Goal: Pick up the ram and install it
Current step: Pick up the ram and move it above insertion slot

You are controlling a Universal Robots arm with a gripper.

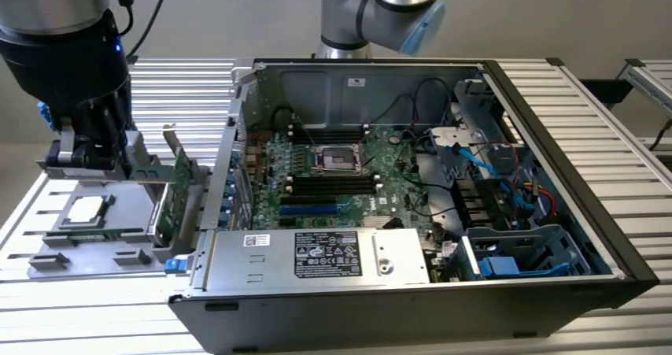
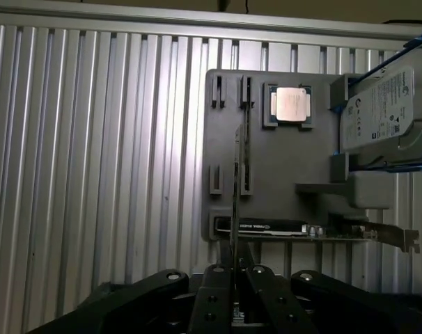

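Claw (image 2: 235,270) pinched nearly shut on ram (image 2: 236,174), thin stick seen edge-on. Fingers squeeze its flat faces, likely so it stays straight for slot. Ram hangs above gray tray (image 2: 280,160), near processor chip (image 2: 291,104) and hard drive (image 2: 381,104). Tray sits on slatted desk (image 2: 92,174). Arm (image 1: 63,56) points straight down, at exterior view's left of open computer case (image 1: 420,174).

Open computer case (image 1: 420,323) beside grey tray (image 2: 280,160) holding processor (image 2: 291,104).
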